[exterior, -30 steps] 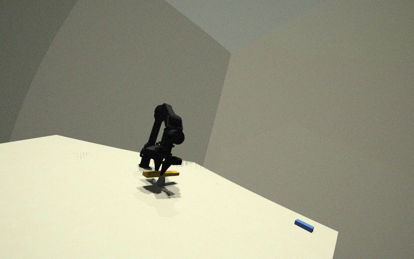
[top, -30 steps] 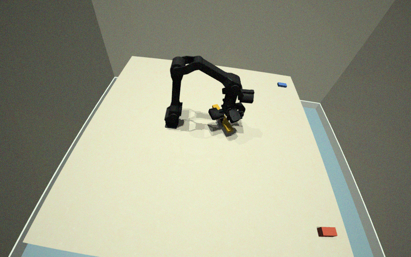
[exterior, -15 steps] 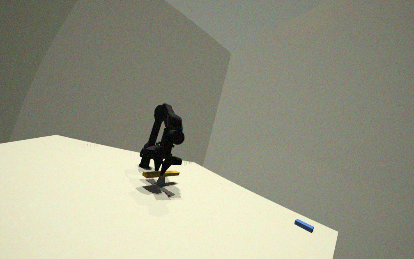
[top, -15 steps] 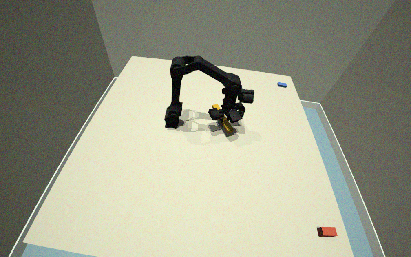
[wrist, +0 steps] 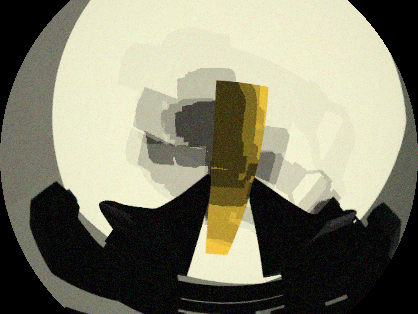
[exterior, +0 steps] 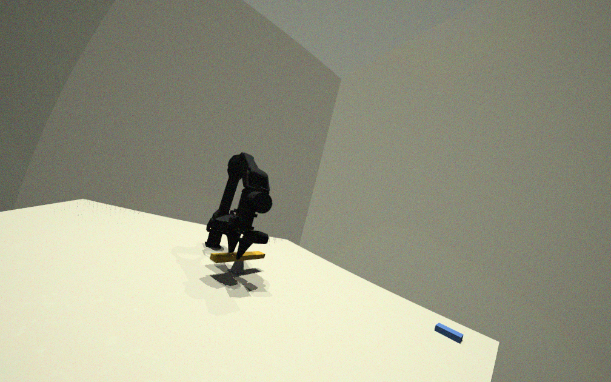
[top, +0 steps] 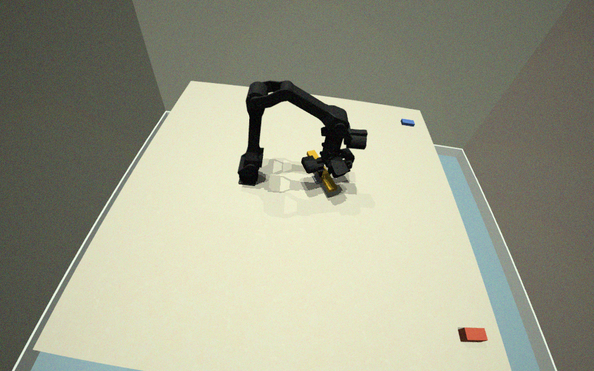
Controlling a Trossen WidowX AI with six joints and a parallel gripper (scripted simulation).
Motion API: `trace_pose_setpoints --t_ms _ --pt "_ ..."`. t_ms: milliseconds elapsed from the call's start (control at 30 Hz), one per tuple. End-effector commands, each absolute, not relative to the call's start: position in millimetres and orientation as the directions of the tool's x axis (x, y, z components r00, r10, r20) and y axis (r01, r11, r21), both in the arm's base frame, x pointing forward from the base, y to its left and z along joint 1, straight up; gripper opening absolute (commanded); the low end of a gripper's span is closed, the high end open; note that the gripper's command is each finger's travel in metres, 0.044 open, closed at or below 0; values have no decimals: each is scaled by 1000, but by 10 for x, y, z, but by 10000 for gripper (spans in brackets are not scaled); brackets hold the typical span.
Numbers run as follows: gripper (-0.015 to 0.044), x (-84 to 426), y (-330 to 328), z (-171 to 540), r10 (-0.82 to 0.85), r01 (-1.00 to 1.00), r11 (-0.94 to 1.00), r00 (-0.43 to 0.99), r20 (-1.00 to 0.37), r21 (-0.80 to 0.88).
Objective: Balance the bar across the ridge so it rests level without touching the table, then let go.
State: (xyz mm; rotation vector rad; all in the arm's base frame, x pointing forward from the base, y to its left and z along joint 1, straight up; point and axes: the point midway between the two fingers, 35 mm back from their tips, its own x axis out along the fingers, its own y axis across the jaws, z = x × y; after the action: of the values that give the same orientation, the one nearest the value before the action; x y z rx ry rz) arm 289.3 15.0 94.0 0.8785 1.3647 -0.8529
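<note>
The yellow bar (exterior: 237, 256) carries no readable marking. It sits roughly level, its long axis running left to right in the exterior view, across the grey ridge (exterior: 237, 267) and clear of the table (exterior: 112, 315). The claw (exterior: 238, 252) is clamped on the bar's middle from above. A blue block (exterior: 448, 333) and a red block (top: 472, 334) lie well apart.

bar (exterior: 237, 256) over ridge (exterior: 237, 267) | between fingers (exterior: 243, 248) | off table (exterior: 112, 315)
</note>
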Motion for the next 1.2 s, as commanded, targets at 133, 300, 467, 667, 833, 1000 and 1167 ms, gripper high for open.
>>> trace_pose_setpoints --t_ms 133,300,467,667,833,1000,1167 --pt "0 2893 150 940 0 898 438 29 -1000 26" --pt "0 2893 150 940 0 898 438 29 -1000 26" --pt "0 2893 150 940 0 898 438 29 -1000 26" --pt "0 2893 150 940 0 898 438 29 -1000 26" --pt "0 2893 150 940 0 898 438 29 -1000 26" --pt "52 2893 150 940 0 898 438 29 -1000 26" --pt "167 2893 150 940 0 898 438 29 -1000 26"
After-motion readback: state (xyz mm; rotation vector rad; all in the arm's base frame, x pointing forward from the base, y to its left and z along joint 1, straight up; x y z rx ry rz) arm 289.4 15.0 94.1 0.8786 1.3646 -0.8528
